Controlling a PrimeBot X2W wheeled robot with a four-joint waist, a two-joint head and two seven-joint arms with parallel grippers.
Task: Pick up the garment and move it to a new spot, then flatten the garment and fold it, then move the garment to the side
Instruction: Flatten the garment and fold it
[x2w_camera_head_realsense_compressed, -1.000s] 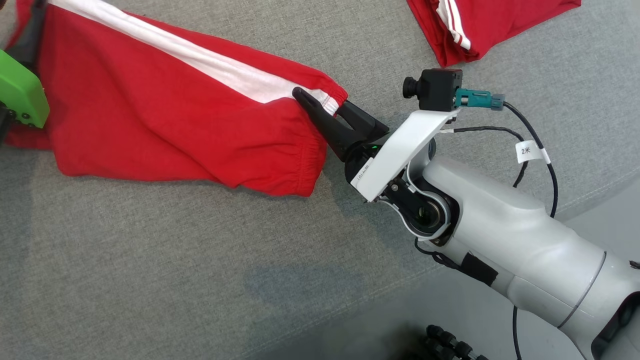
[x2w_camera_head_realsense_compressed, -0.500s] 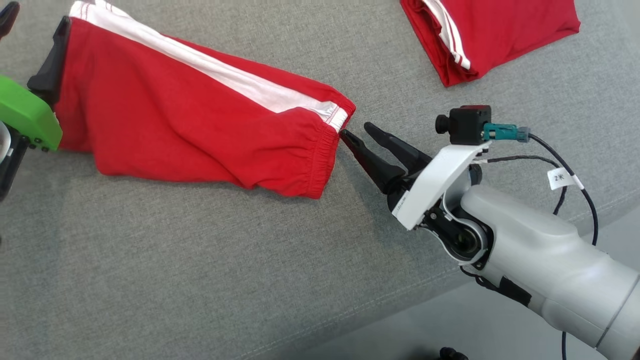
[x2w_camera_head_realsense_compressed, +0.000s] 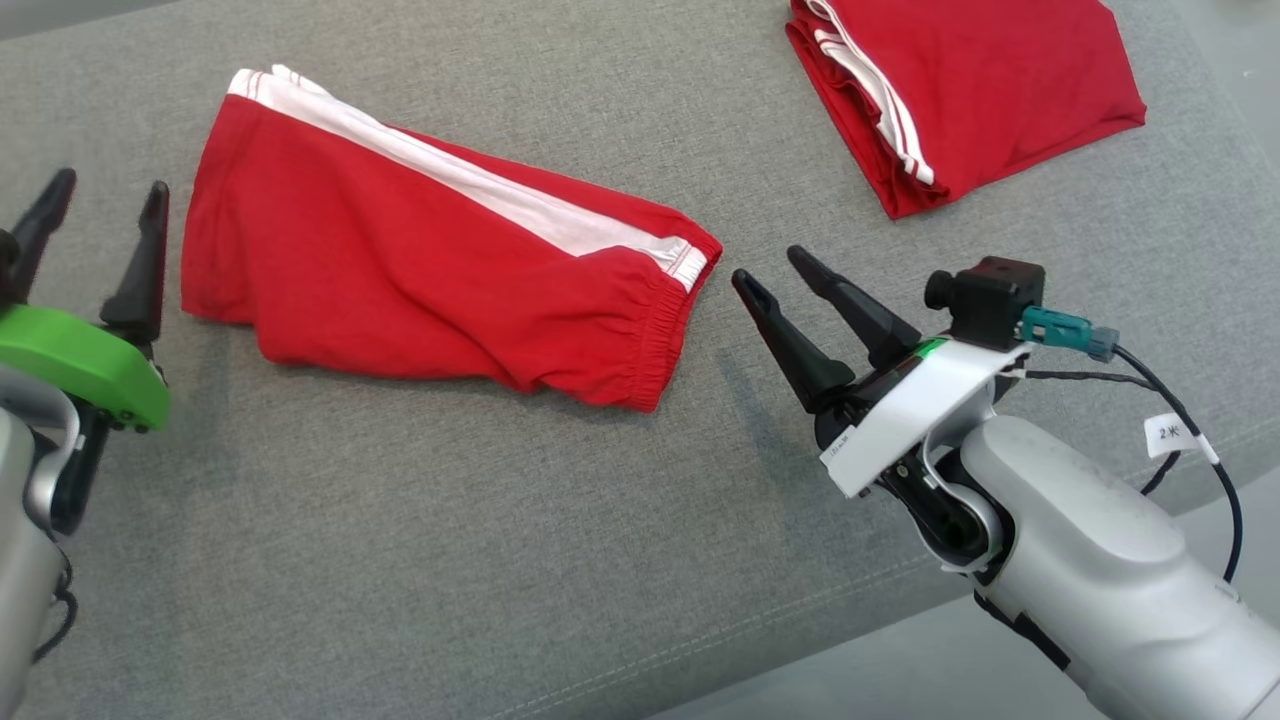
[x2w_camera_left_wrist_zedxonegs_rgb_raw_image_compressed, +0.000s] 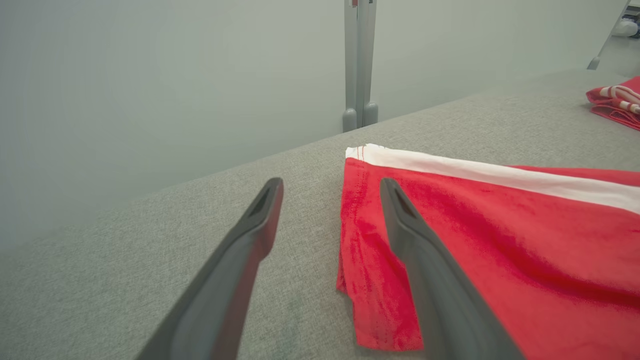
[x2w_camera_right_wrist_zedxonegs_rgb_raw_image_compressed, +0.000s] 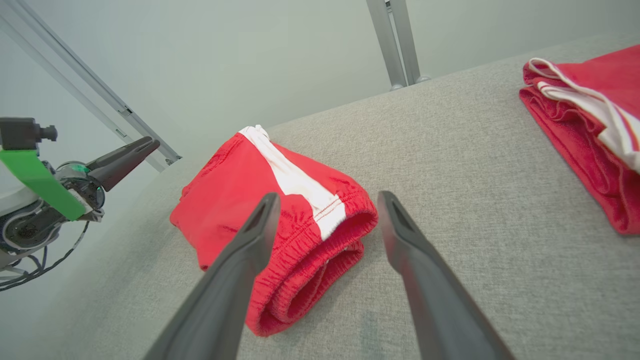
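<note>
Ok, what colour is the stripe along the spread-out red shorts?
White stripe on the red fabric shorts, clearest in the head view.

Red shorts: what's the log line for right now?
red shorts: folded, on grey surface | left claw: open, empty | right claw: open, empty

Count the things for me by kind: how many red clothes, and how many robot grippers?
Red garments: 2 (flat garment, folded garment)
Grippers: 2 (left gripper, right gripper, both open and holding nothing)
Total: 4
</note>
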